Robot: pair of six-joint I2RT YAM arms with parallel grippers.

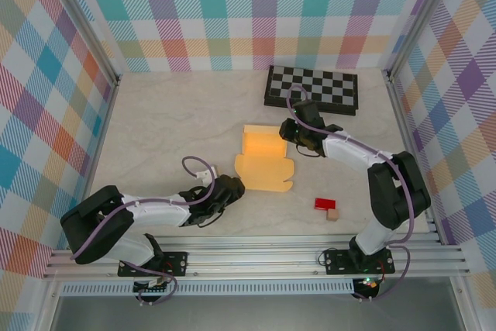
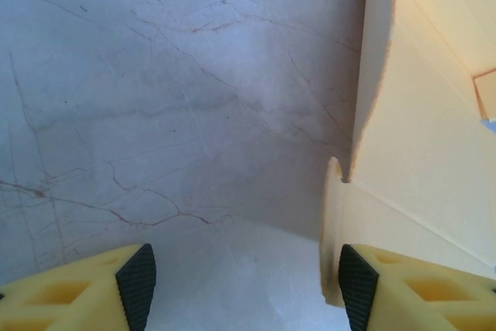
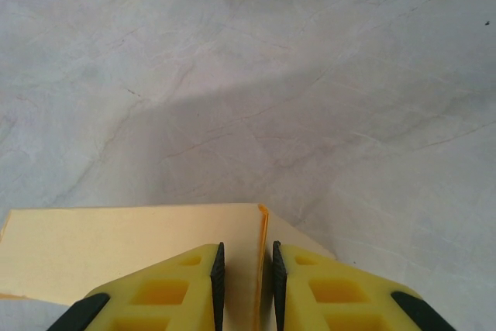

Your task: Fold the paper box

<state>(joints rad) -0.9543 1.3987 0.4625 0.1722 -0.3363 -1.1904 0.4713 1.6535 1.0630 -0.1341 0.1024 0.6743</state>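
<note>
Yellow-orange thin cardboard, die-cut with flaps: the paper box [image 1: 263, 167] lies in the middle of the pale marbled table [image 1: 155, 122]. Its long axis runs away from the arm bases, and its far part is raised as a low wall.

The right hand [image 1: 291, 136] sits at the box's far right corner, near a black-and-white checkerboard [image 1: 311, 88]. From its wrist camera, the right hand [image 3: 244, 269] is partly open, its black pads on either side of the upright edge of a cardboard panel of the paper box [image 3: 132, 246].

The left hand [image 1: 235, 185] is low at the box's near left edge. From its wrist camera, the left hand [image 2: 240, 273] is open, with bare table under the gap. A flap of the paper box [image 2: 418, 160] lies just beside its right-side finger.

I judge the left hand nearer the flat flaps. A fold there would call for a move rightward against that edge.
</note>
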